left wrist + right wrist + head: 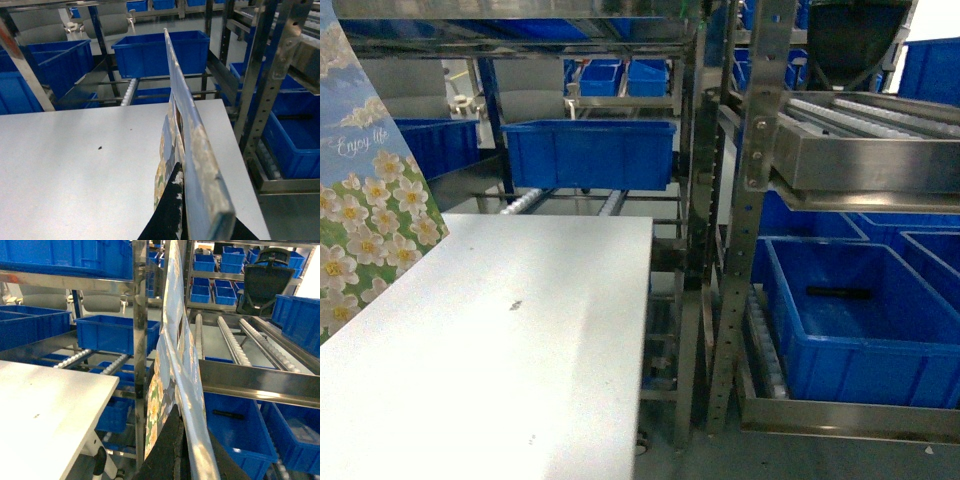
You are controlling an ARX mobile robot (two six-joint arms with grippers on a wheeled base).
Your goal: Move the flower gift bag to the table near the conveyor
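Note:
The flower gift bag (365,200), sky-blue with white daisies and "Enjoy life", hangs at the far left of the head view over the white table (520,380). Seen edge-on in the left wrist view, the bag (192,135) is pinched between the black fingers of my left gripper (186,195), above the table (75,175) near its right side. In the right wrist view my right gripper (189,440) is shut on a daisy-print bag (172,355), right of the table (45,400) and before the conveyor (235,345) rollers. Neither gripper shows in the head view.
Steel rack posts (755,200) stand right of the table. A roller conveyor (860,120) sits at upper right. Blue bins lie behind the table (588,152) and low on the right (865,330). A black office chair (267,280) stands at the conveyor's far end.

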